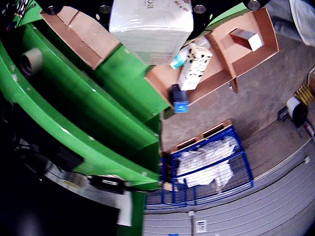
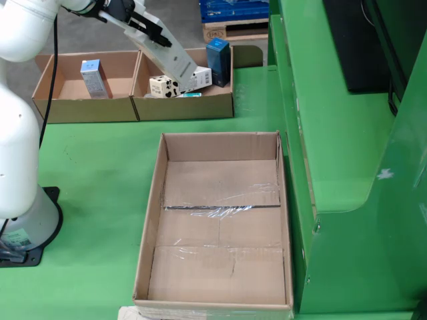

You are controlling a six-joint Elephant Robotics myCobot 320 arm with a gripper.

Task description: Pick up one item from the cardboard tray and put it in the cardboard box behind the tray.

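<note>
In the still view my gripper hangs tilted above the right cardboard tray and holds a white flat pack clear of it. The fingers are hidden by the pack. In the wrist view the pack fills the top centre. In the tray lie a black-spotted white box, a white box and an upright blue box. The wrist view shows the tray with the spotted box and the blue box. A large open cardboard box stands empty in the foreground.
A second tray on the left holds a small pale blue box. A tall green machine housing stands to the right of the box. The arm's white base is at the left. A blue wire cage stands on the floor.
</note>
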